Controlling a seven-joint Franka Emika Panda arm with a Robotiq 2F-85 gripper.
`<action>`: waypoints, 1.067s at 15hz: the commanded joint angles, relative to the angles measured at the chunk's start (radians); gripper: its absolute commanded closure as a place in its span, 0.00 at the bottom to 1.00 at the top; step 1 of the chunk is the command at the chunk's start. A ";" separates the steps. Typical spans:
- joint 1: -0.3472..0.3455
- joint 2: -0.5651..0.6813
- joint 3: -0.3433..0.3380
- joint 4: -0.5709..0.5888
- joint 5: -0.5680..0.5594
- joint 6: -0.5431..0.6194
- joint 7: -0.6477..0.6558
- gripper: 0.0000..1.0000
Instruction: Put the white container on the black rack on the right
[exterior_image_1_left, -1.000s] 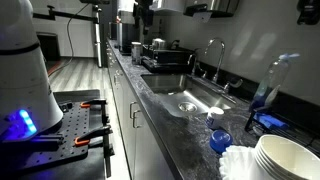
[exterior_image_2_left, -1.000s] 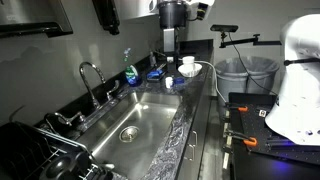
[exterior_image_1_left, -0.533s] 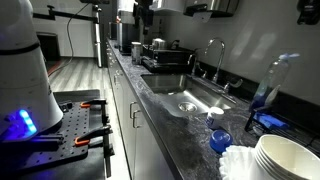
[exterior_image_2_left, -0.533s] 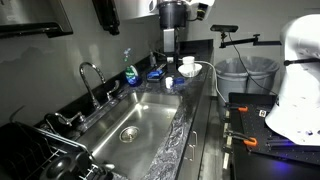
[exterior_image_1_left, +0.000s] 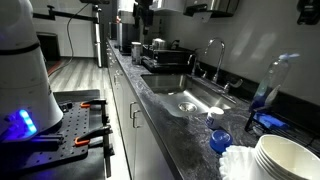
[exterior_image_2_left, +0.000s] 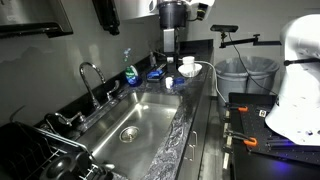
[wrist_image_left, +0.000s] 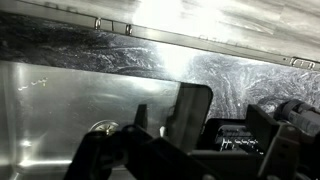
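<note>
The white container (exterior_image_2_left: 170, 83) is a small white tub on the counter just past the sink's far end; it also shows in an exterior view (exterior_image_1_left: 213, 118) beside a blue cup (exterior_image_1_left: 220, 141). The black rack (exterior_image_1_left: 263, 122) is a low dark wire frame by the wall in front of a clear bottle, partly hidden. My gripper (exterior_image_2_left: 172, 46) hangs high over the counter, well above the container. It also shows far off at the top of an exterior view (exterior_image_1_left: 143, 24). In the wrist view the gripper (wrist_image_left: 163, 116) looks open and empty, over the steel sink and marbled counter.
A steel sink (exterior_image_2_left: 135, 120) with a faucet (exterior_image_2_left: 90, 78) fills the counter's middle. A dark rack with steel pots (exterior_image_1_left: 165, 55) stands at one end. A big stack of white bowls (exterior_image_1_left: 290, 158) and crumpled white paper (exterior_image_1_left: 240, 165) are at the other. A soap bottle (exterior_image_2_left: 131, 72) stands by the wall.
</note>
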 joint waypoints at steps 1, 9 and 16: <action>-0.021 -0.023 0.018 -0.014 -0.007 0.014 0.005 0.00; -0.123 -0.145 0.013 -0.163 -0.094 0.223 0.103 0.00; -0.290 -0.117 -0.022 -0.184 -0.201 0.215 0.210 0.00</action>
